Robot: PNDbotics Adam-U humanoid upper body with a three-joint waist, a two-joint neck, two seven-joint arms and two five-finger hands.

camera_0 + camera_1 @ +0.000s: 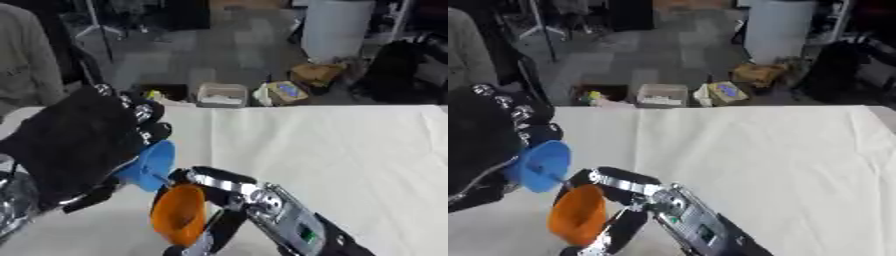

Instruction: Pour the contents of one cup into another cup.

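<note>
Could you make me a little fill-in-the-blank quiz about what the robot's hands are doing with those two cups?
1. The left hand holds a cup coloured ____.
2. The right hand holds a cup coloured ____.
3. The blue cup is tipped, its mouth just above the ____ cup.
4. Both cups are held over a table covered in a ____ cloth.

Missing words: blue; orange; orange; white

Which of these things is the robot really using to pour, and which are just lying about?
In use:
blue cup, tipped, held in the left hand
orange cup, held in the right hand

Lying about:
white table
boxes and bags on the floor beyond
white bin
</note>
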